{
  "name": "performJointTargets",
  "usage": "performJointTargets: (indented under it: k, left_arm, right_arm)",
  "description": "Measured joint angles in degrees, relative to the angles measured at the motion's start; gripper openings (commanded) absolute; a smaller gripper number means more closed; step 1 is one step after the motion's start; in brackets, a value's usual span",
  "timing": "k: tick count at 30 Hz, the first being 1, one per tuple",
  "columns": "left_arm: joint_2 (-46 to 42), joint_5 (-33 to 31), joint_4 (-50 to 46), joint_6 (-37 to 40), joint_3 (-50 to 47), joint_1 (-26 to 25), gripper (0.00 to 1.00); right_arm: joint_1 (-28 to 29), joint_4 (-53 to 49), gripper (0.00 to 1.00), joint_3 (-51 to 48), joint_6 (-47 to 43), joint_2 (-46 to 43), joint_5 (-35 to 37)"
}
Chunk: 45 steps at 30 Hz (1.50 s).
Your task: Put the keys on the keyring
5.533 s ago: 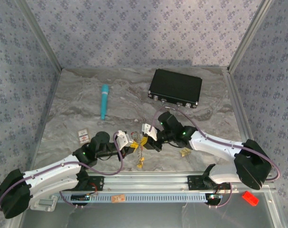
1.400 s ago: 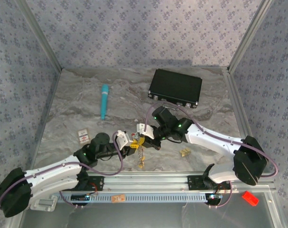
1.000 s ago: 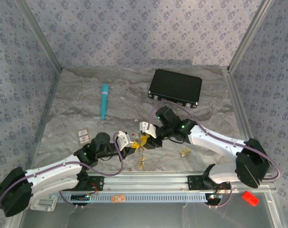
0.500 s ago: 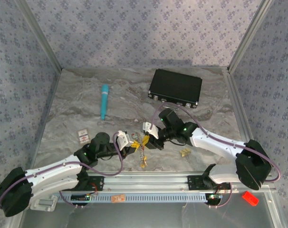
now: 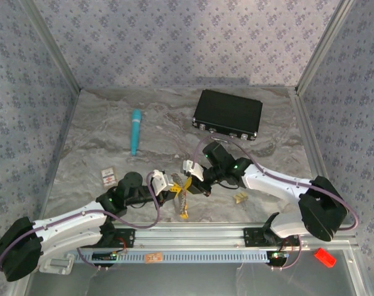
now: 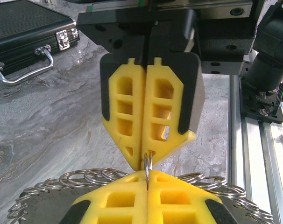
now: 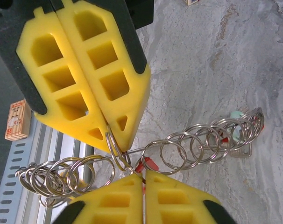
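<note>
My two grippers meet tip to tip just above the table's near middle. My left gripper (image 5: 176,187) (image 6: 147,176) is shut on a small double-wire split ring (image 6: 147,164) (image 7: 114,143). My right gripper (image 5: 192,182) (image 7: 142,178) is shut to a hairline gap, and the thin wire of the keyring (image 7: 179,140) runs into that gap beside a red tag (image 7: 146,164). Several split rings are strung along this wire on both sides. The keys (image 5: 182,208) (image 7: 243,140) dangle below the grippers. Another key with a yellow tag (image 5: 240,197) lies on the table to the right.
A black case (image 5: 228,115) with metal latches lies at the back right. A teal tube (image 5: 136,131) lies at the back left. A small card (image 5: 107,177) lies behind the left arm. The aluminium rail (image 5: 193,237) runs along the near edge.
My right gripper has edged a little left, close against the left gripper's tips. The hanging keys have swung slightly. The left arm has stayed put.
</note>
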Motion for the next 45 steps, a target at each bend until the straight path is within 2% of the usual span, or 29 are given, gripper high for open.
performJointTargets:
  k: [4, 11, 16, 21, 22, 24, 25, 29, 35, 39, 43, 45]
  left_arm:
    - [-0.02, 0.44, 0.66, 0.0, -0.07, 0.0, 0.0]
    - [0.0, 0.79, 1.51, 0.0, -0.22, 0.0, 0.0]
    - [0.0, 0.76, 1.64, 0.0, -0.22, 0.0, 0.0]
    - [0.0, 0.37, 1.75, -0.02, -0.28, 0.07, 0.0]
    - [0.13, 0.13, 1.84, -0.04, -0.28, 0.07, 0.02]
    - [0.31, -0.44, 1.84, -0.17, -0.28, 0.04, 0.2]
    - [0.31, -0.85, 1.86, -0.17, -0.28, 0.0, 0.23]
    - [0.31, -2.49, 1.16, -0.17, -0.26, -0.02, 0.25]
    - [0.35, -2.71, -1.77, 0.0, 0.39, -0.02, 0.24]
    - [1.62, -2.32, -2.36, 0.07, 1.18, -0.02, 0.2]
    - [2.25, -1.31, -3.26, 0.7, 1.88, -0.33, 0.02]
    - [2.25, -0.52, -3.43, 1.16, 1.9, -0.55, 0.0]
  right_arm:
    - [-0.13, 1.29, 0.29, -0.81, 0.5, -1.7, 0.02]
    - [-0.2, 3.5, 0.28, -1.9, 0.55, -3.63, -0.31]
    - [-0.09, 4.85, 0.18, -1.9, 0.68, -3.61, -1.14]
    - [0.07, 5.25, 0.0, -1.9, 0.94, -3.43, -2.14]
    - [0.04, 5.27, 0.0, -1.9, 0.98, -3.39, -2.19]
    - [0.02, 5.09, 0.0, -1.9, 0.96, -3.37, -2.08]
    - [0.02, 5.03, 0.0, -1.9, 0.9, -3.37, -2.05]
    - [0.24, 1.33, 0.0, -0.98, -0.96, -3.3, -1.07]
    - [2.23, -8.26, 0.0, 5.29, -6.6, -1.44, 4.09]
    - [3.93, -11.56, 0.0, 7.91, -8.9, -0.07, 6.82]
    - [5.22, -13.44, 0.0, 9.4, -10.19, 0.55, 9.09]
    - [5.25, -13.66, 0.0, 9.53, -10.29, 0.55, 9.53]
